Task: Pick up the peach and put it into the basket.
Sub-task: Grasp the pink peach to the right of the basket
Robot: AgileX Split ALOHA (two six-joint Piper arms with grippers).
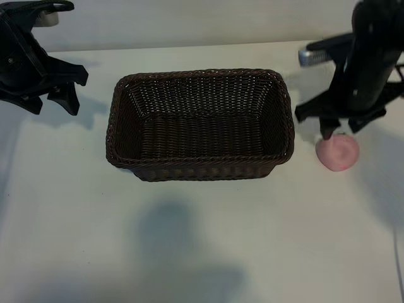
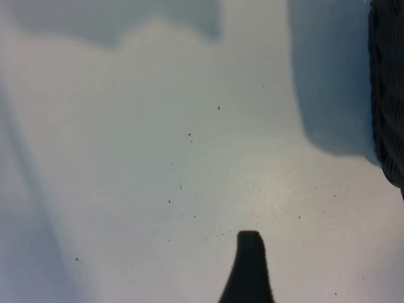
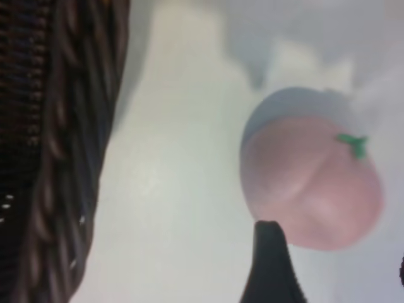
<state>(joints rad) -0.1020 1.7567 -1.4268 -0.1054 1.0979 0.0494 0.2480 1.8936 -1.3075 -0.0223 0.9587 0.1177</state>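
The peach [image 1: 338,153], small, pale pink and with a tiny green stem, lies on the white table to the right of the basket [image 1: 120,136]. The basket is a large dark brown wicker rectangle in the middle of the table, and nothing shows inside it. My right gripper [image 1: 344,129] hangs open just behind and above the peach, one fingertip close to its top. In the right wrist view the peach [image 3: 312,183] sits just ahead of one dark finger [image 3: 271,268], with the basket's braided rim [image 3: 69,151] alongside. My left gripper [image 1: 53,101] is parked open at the far left, holding nothing.
The white table [image 1: 202,240] stretches bare in front of the basket, crossed by soft shadows. In the left wrist view one finger [image 2: 249,268] hovers over bare table, with the basket's side [image 2: 388,95] at the frame's edge.
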